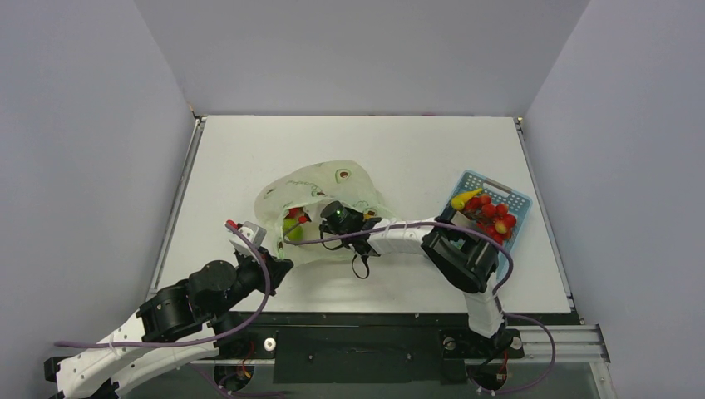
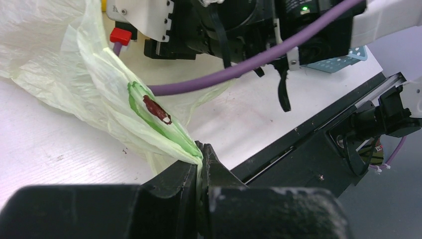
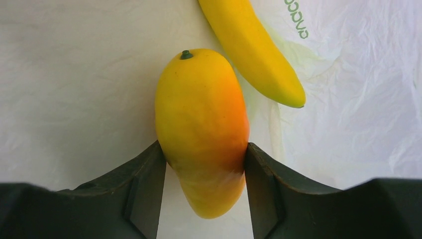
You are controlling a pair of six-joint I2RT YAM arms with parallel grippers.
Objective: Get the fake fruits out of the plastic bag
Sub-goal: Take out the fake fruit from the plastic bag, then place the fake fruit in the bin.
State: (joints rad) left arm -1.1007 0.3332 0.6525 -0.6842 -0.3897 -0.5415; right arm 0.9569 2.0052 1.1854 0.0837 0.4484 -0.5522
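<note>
White bench (image 1: 416, 150), grey-walled booth. Thin translucent pale yellow-green plastic bag (image 1: 332, 179) mid-bench, edge pinched in closed left gripper (image 2: 201, 149). Glossy yellow-orange toy mango (image 3: 201, 114) inside bag, long axis parallel to right gripper (image 3: 203, 149) fingers, stem end away, jaws touching both flanks. Yellow toy banana (image 3: 254, 55) just beyond.

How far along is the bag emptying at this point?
Done: several red fruits and a yellow one lie in the blue basket. In hand: the left gripper pinches an edge of the plastic bag; the right gripper has its jaws against a mango inside. Left: that mango, a banana beside it and a green fruit in the bag.
</note>
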